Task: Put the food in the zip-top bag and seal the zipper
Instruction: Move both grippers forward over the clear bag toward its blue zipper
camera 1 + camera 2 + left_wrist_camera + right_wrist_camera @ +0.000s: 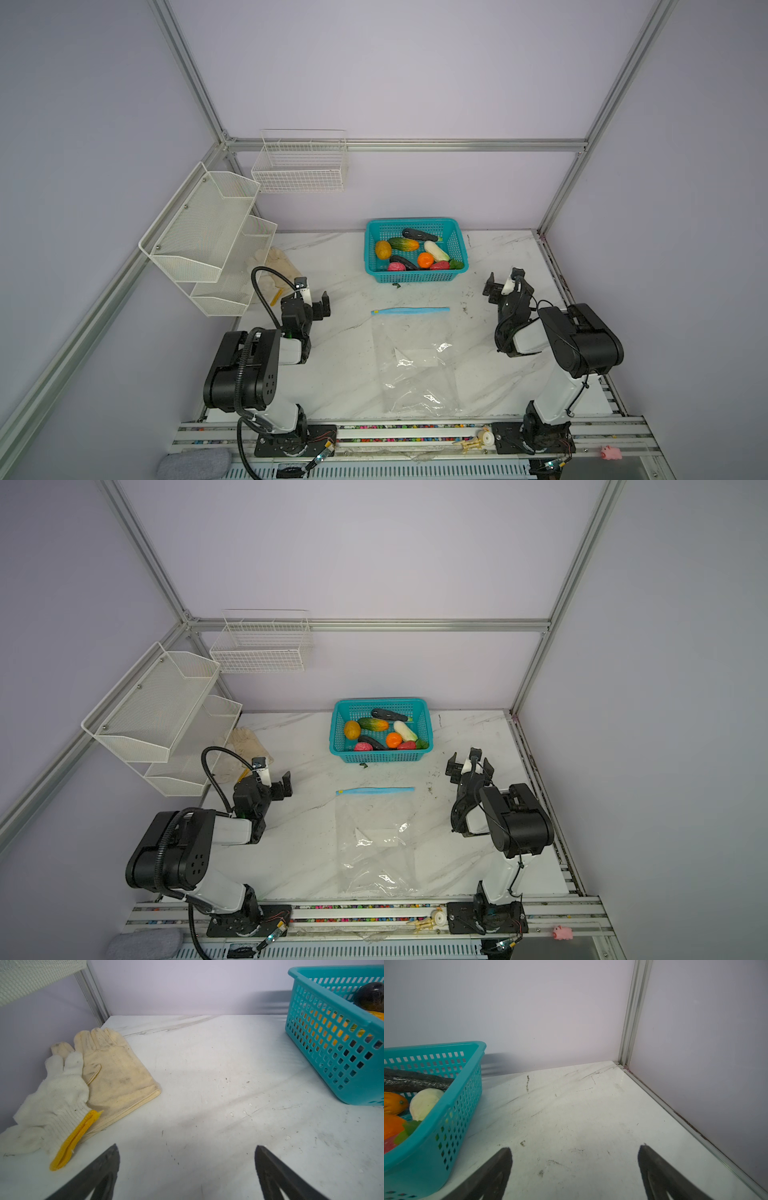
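Hovering above the pale marbled worktop (332,374), my two arms sit well apart, one at each side of the zip-top bag (415,365). My left end effector (187,1154) has its jaws spread wide with only bare worktop between them, and it grips nothing. My right end effector (575,1152) is spread just as wide and holds nothing either.

The bag lies flat and crinkled in the middle of the worktop, touching neither arm. Its zipper (411,310), a thin light-blue strip, runs straight along the edge that faces the teal basket (409,277), apart from it. The yellowish slider tab (375,311) sits at the end of the strip nearer my left arm. Whether the strip is pressed shut I cannot tell.

The food is all in the basket, near the back wall. A white radish (436,250) lies beside an orange (425,260). A mango (382,249) rests by the left wall, next to the green-orange cucumber (403,244). Two dark eggplants (419,235) lie one toward the back and one toward the front. The pink-red pieces (396,267) sit along the front wall.

Off to my left, a cream glove (116,1072) and a white knitted glove (56,1101) lie overlapping, below a white mesh shelf (203,232).
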`<act>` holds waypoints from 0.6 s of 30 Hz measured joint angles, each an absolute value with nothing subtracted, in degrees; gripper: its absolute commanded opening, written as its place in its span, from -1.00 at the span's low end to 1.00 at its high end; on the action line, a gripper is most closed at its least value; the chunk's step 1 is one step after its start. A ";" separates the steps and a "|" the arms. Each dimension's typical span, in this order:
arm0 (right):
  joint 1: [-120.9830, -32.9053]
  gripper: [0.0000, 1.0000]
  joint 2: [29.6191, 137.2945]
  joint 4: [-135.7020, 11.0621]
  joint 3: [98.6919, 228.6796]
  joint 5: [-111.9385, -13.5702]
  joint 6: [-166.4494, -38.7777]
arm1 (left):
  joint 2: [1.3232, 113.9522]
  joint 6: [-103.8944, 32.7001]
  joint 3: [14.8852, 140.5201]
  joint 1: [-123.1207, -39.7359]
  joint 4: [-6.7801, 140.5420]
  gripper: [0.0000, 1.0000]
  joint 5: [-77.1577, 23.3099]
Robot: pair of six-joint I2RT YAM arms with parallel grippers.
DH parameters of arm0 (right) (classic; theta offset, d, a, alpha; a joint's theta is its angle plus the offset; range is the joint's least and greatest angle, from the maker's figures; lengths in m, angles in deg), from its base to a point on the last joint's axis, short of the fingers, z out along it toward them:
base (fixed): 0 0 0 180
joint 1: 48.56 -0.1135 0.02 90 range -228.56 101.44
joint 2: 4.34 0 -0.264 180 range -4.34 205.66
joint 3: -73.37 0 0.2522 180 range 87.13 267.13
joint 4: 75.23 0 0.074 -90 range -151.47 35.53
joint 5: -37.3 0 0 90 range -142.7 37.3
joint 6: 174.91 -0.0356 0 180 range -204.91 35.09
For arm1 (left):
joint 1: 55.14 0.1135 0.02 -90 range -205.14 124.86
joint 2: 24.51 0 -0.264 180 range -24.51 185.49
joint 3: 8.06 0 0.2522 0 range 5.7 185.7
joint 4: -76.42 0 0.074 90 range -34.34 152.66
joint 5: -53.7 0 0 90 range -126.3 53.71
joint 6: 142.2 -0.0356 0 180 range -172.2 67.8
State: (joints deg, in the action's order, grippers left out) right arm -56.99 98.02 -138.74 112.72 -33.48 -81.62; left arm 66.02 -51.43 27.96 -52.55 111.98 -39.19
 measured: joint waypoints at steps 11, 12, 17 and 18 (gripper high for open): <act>-68.99 0.95 83.18 -119.18 122.66 -25.35 -82.02 | 58.28 -51.60 34.72 -54.65 93.93 1.00 -44.04; -70.87 0.95 81.37 -115.75 124.98 -25.30 -83.46 | 58.10 -51.36 36.88 -55.28 91.13 1.00 -45.05; -75.22 0.95 75.47 -101.24 132.30 -28.06 -92.47 | 55.00 -47.76 43.74 -58.76 78.93 1.00 -48.52; -75.65 0.95 74.72 -98.31 132.72 -29.24 -94.61 | 54.48 -46.40 44.92 -59.63 76.42 1.00 -48.96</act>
State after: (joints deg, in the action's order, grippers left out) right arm -75.65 74.72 -98.31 132.72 -29.24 -94.61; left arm 54.48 -46.40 44.92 -59.63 76.42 -48.96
